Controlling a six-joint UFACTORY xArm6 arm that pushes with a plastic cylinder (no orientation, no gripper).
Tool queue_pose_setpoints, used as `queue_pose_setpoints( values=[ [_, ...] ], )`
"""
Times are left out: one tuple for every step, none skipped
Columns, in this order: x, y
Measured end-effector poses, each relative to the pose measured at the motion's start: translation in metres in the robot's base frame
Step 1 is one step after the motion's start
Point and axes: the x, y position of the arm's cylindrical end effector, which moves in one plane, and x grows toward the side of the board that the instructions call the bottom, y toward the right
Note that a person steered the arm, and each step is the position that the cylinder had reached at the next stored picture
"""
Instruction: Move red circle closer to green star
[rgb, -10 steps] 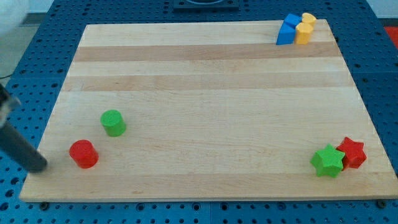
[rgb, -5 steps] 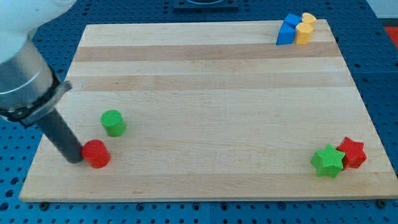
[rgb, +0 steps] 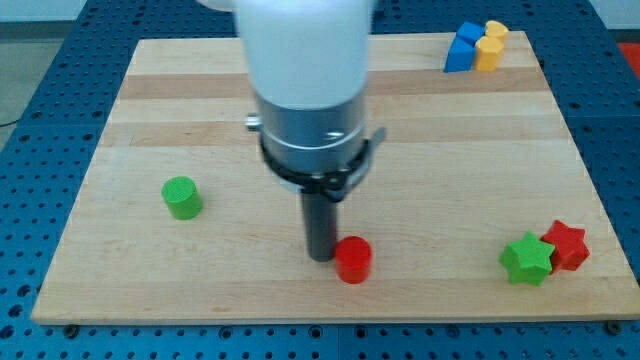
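Note:
The red circle (rgb: 352, 260) lies near the view's bottom, a little right of the middle of the board. My tip (rgb: 321, 256) touches its left side. The green star (rgb: 527, 259) lies at the view's bottom right, well to the right of the red circle. A red star (rgb: 566, 245) touches the green star on its right.
A green circle (rgb: 182, 197) lies at the view's left. Two blue blocks (rgb: 462, 47) and two yellow blocks (rgb: 489, 46) sit together at the view's top right corner. The arm's wide body (rgb: 310, 100) hides the board's middle behind it.
My tip has swept to the view's right, pushing the red circle from the bottom left to the bottom middle, closer to the green star. The other blocks have not moved.

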Motion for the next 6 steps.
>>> queue_pose_setpoints(
  values=[
    [0.001, -0.031],
    [0.015, -0.048],
    [0.017, -0.023],
    [0.018, 0.015],
    [0.018, 0.036],
    [0.016, 0.061]
  ],
)
